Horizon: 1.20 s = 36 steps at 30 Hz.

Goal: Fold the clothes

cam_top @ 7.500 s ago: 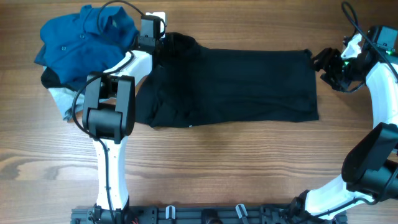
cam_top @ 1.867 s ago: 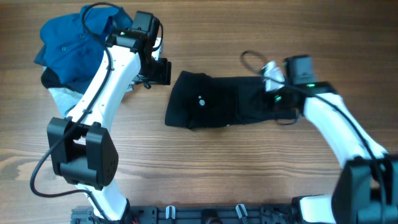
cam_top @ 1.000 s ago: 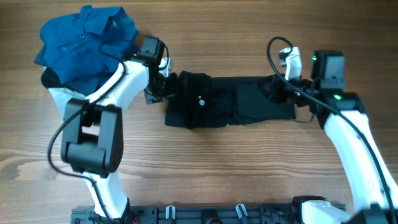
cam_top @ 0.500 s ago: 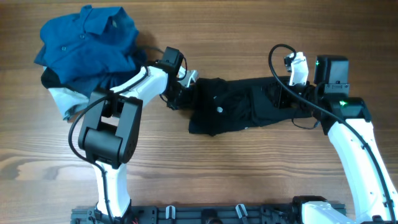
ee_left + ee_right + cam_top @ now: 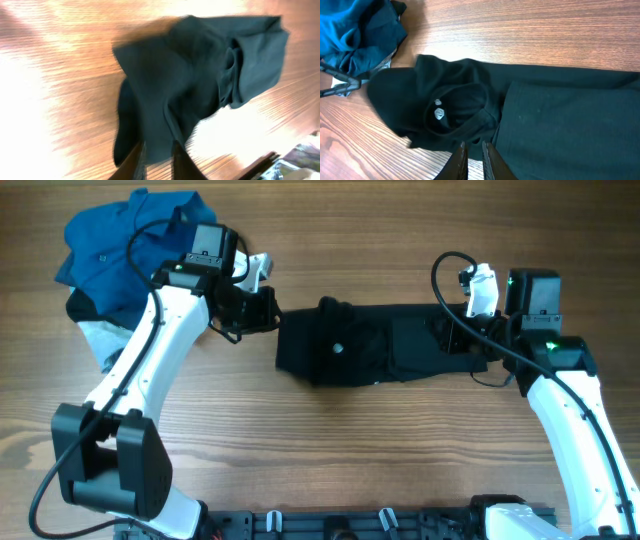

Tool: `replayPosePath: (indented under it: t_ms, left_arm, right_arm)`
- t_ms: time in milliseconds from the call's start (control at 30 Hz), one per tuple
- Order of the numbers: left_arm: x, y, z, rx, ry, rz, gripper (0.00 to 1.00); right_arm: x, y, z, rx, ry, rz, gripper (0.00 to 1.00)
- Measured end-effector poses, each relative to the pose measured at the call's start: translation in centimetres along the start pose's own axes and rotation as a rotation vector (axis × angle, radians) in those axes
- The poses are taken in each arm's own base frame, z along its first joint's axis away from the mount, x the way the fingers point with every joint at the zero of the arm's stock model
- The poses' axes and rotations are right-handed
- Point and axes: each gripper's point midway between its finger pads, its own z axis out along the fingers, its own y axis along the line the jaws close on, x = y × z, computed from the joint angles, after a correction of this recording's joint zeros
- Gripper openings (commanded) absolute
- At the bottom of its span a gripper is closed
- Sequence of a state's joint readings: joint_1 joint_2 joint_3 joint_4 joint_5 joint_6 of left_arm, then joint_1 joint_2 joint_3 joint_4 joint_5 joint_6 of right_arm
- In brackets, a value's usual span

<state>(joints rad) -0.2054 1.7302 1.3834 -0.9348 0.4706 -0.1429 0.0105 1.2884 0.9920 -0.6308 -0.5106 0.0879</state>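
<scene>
The black shirt (image 5: pixel 380 352) lies bunched in a band across mid-table (image 5: pixel 350 450), running 9 to 3 o'clock. The left gripper (image 5: pixel 157 159) is at its 9 o'clock end, its fingers nearly together, pinching the cloth, though the wrist view is blurred. The right gripper (image 5: pixel 473 155) is closed above the shirt's right part. A blue polo (image 5: pixel 130 240) lies heaped at 10 o'clock over navy and pale grey pieces (image 5: pixel 100 335)

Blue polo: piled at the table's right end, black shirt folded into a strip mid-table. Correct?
No. The blue polo is piled at the left end of the table, not the right; the overhead view shows it. The black shirt does lie folded into a strip mid-table.
</scene>
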Motion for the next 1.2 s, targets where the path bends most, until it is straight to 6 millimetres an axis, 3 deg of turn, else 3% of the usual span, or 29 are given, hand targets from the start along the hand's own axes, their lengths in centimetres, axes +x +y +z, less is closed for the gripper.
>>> replayPosePath:
  t_ms: [33,67,133,233,433,567,700,867,1033,1200]
  left_arm:
    - [0.2,0.4,0.0,-0.021,0.007,-0.007,0.4]
    - [0.4,0.9,0.1,-0.047,0.017,-0.011,0.6]
    - [0.5,1.7,0.6,-0.075,0.028,-0.014,0.77]
    - [1.1,3.2,2.3,-0.114,0.067,-0.036,0.9]
    - [2.5,5.8,9.0,-0.07,0.165,-0.082,0.93]
    - [1.8,4.3,10.2,0.058,0.164,-0.086,0.91]
    - [1.3,2.1,11.3,0.18,0.162,-0.059,0.83]
    - [2.0,0.9,12.5,0.212,0.186,-0.014,0.38]
    - [2.0,1.5,13.6,0.193,0.183,0.0,0.06]
    - [3.6,2.1,13.3,0.173,0.25,-0.054,0.04]
  right_arm:
    - [0.0,0.0,0.0,0.0,0.0,0.0,0.11]
    - [0.0,0.0,0.0,0.0,0.0,0.0,0.11]
    - [0.0,0.0,0.0,0.0,0.001,0.0,0.11]
    - [0.1,0.0,0.0,0.0,0.005,0.003,0.11]
    - [0.3,0.0,0.0,0.001,0.012,0.006,0.1]
    - [0.5,-0.1,0.0,0.007,0.018,0.01,0.1]
    - [0.5,-0.2,0.0,0.009,0.017,0.01,0.1]
    - [0.4,-0.2,0.0,0.009,0.017,0.015,0.09]
    - [0.4,-0.2,0.0,0.013,0.017,0.019,0.09]
    - [0.4,-0.2,0.0,0.013,0.017,0.023,0.08]
